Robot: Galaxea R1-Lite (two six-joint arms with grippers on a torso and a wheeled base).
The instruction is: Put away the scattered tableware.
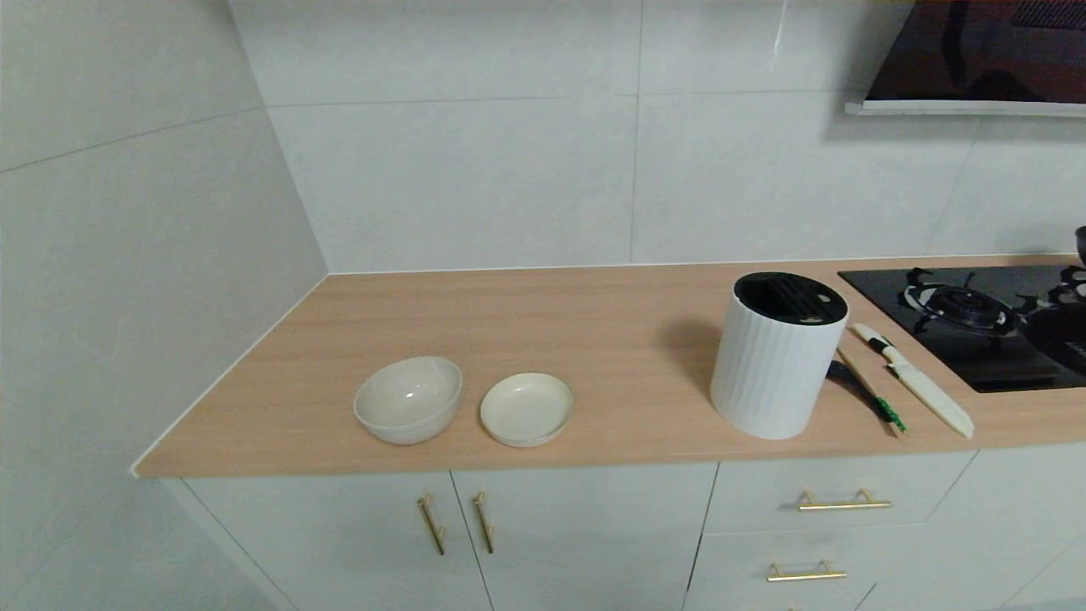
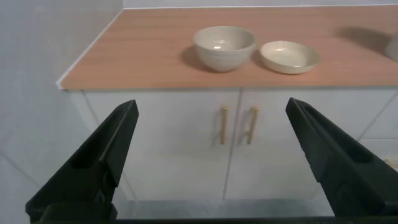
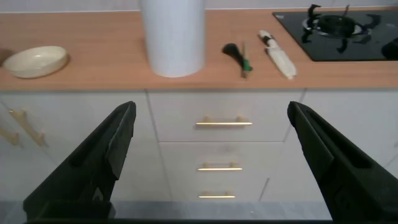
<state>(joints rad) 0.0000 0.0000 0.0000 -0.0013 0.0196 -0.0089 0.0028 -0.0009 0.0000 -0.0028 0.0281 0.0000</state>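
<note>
- Both grippers hang low in front of the cabinet doors. The left gripper is spread wide with nothing in it, and the right gripper is the same, wide open and empty.
- Lower right of the head view: the knife lies flat on the counter, near the white holder, with a dark utensil between them.
- Its long axis runs upper left to lower right in that frame.
- The bowl and shallow dish sit side by side, lower left of centre.
- My read: the right arm is nearer the knife, which lies up and ahead of its fingers. I'd close across that axis, not along it.
</note>
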